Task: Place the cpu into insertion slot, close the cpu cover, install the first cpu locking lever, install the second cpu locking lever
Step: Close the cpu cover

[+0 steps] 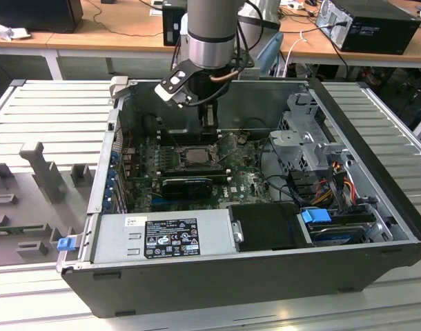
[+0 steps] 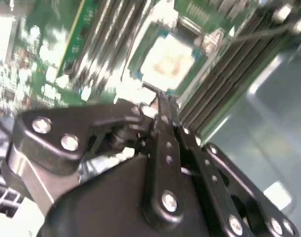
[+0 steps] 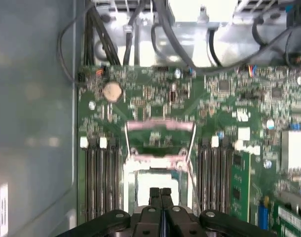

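Your open black tower case point(image 1: 231, 279) lies on its side on a ribbed grey metal table point(image 1: 52, 110), and its steel walls fence the arm in on all sides. The boxy grey power supply point(image 1: 162, 238) along the near wall carries a black-and-white label whose print you cannot read. On the green motherboard point(image 1: 248, 181), a narrow green card with black chips lies near the insertion slot point(image 3: 130, 185), and long dark memory slots point(image 3: 101, 182) crowd both its flanks. Your black gripper point(image 3: 160, 193) hangs just above the slot with its fingertips pressed together and nothing visible between them. A pale square, seemingly the cpu point(image 2: 168, 59), lies within the slot's rim.
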### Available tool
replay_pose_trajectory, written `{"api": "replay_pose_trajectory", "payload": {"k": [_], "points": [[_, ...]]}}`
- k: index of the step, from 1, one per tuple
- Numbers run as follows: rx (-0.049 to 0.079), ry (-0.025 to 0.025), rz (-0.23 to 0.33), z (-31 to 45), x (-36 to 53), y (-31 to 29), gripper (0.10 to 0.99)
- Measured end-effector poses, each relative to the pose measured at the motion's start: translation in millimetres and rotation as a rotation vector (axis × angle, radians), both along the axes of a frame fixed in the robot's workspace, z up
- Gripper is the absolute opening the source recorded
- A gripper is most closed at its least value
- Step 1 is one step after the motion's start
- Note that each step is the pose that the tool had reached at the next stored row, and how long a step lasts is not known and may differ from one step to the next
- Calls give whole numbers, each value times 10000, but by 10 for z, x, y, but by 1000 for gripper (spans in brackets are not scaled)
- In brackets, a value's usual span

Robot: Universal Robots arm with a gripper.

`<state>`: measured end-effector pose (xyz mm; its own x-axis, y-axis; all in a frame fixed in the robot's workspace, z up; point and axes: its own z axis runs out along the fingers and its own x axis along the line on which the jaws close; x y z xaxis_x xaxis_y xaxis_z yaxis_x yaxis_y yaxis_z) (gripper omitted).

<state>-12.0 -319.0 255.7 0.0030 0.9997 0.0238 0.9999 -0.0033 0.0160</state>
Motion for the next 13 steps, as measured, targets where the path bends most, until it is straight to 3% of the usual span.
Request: {"api": "replay_pose_trajectory", "payload": {"k": [1, 5, 10, 13], "points": [[0, 8, 2, 0, 78, -1, 106], [16, 8, 60, 3, 250, 4, 106], [18, 7, 60, 76, 317, 17, 106], [17, 26, 64, 76, 505, 16, 106]]}}
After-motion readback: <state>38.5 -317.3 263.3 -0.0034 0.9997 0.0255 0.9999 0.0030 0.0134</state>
